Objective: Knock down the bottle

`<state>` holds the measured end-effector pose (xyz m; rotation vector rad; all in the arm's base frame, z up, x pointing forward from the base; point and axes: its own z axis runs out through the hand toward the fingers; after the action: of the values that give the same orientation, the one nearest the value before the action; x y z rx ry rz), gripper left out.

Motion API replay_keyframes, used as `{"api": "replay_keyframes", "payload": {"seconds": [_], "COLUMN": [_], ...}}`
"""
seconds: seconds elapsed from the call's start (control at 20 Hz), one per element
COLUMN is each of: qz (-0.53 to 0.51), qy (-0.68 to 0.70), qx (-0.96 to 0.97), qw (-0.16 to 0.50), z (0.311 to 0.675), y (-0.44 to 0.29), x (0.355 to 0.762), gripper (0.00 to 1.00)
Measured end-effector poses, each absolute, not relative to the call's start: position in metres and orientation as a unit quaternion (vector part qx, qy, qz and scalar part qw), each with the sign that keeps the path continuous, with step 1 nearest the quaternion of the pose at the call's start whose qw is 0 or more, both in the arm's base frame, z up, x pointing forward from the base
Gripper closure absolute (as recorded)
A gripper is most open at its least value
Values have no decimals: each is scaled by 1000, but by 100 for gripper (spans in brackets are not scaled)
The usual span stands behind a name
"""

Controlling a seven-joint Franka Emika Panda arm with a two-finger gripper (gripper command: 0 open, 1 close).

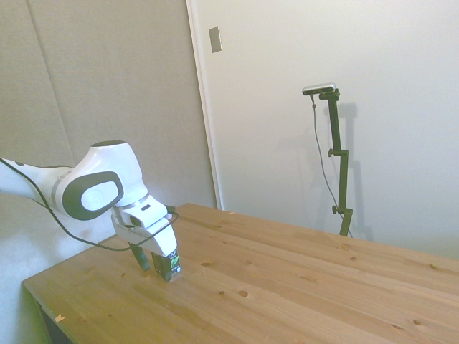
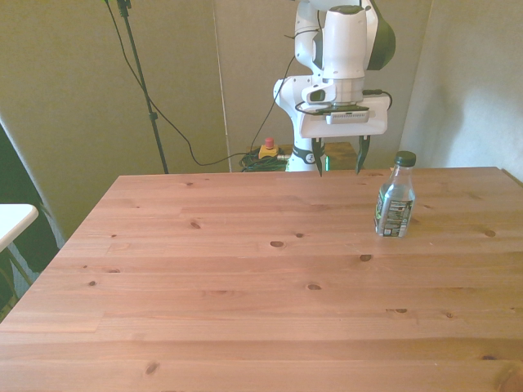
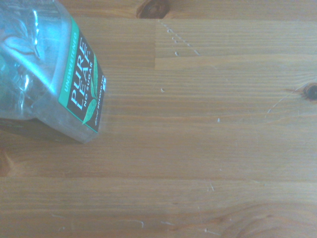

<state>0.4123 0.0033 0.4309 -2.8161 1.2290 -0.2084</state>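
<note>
The bottle (image 2: 395, 199) stands upright on the wooden table (image 2: 245, 278), toward the front view's right. It is clear plastic with a dark cap and a dark label with green and white print. My gripper (image 2: 338, 167) hangs open near the table's far edge, behind the bottle and to the front view's left of it, fingertips a hand's width above the wood, with nothing between them. In the side view the gripper (image 1: 153, 252) partly hides the bottle (image 1: 168, 266). The wrist view catches the bottle's lower body and label (image 3: 74, 84) close by.
Bare planks with dark knots make up the table (image 1: 287, 287). A white surface corner (image 2: 12, 219) sits beyond the table at the front view's left. Cables and a red button (image 2: 266, 149) lie beside the robot's base.
</note>
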Motion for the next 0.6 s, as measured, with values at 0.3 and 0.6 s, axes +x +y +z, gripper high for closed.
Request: {"api": "replay_keyframes", "payload": {"seconds": [0.3,0.6], "qz": [-74,-86], "qy": [395,416], "qx": [-915,-904], "qw": [31,36], "z": [445,494], "y": [30,96], "x": [417,429], "gripper": [100,100]}}
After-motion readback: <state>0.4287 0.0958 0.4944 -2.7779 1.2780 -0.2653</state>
